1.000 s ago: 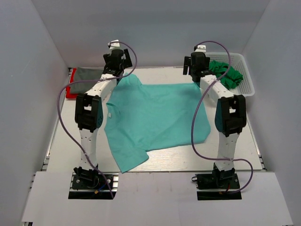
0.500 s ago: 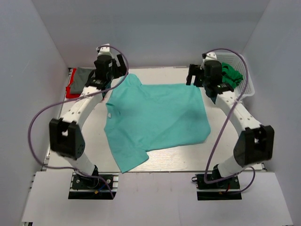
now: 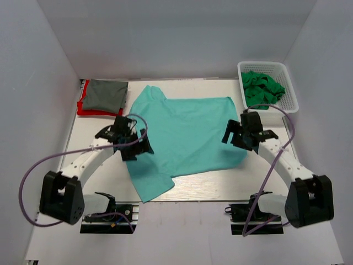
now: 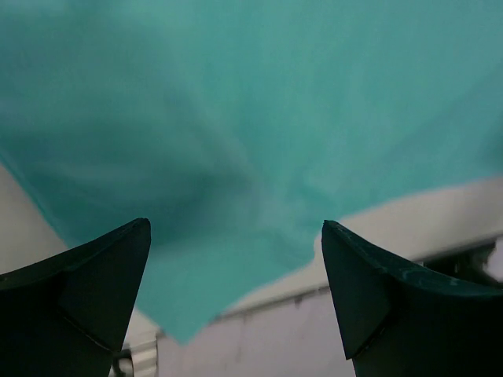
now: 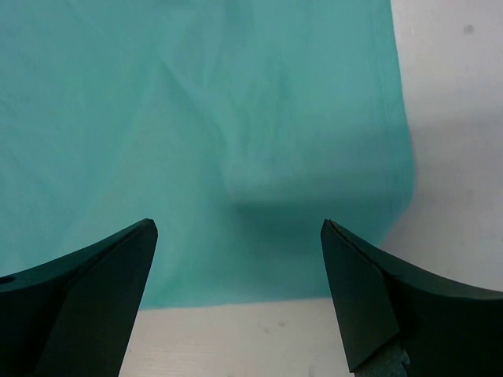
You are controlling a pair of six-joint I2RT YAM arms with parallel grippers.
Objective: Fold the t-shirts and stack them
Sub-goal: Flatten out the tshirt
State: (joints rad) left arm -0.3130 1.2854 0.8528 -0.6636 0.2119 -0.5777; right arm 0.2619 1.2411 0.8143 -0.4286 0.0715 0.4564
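Top external: left hand [image 3: 139, 148] and right hand [image 3: 230, 134], both wide open and empty, over one teal shirt's [image 3: 185, 130] side edges, desk [image 3: 220, 185] showing beyond.

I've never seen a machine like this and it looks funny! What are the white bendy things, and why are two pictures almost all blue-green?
Those are two robot arms bolted to a table. The big picture is taken from above and behind them. Each arm ends in a two-finger hand with a small camera beside it. The other two pictures come from those cameras, so the dark wedges are the fingers of the left hand and the right hand. Both hands are open and hold nothing. They hover over a large teal t-shirt spread on the table, which fills those close-ups. At the far left, a grey t-shirt lies folded on a red one. At the far right, a white basket holds crumpled green cloth.
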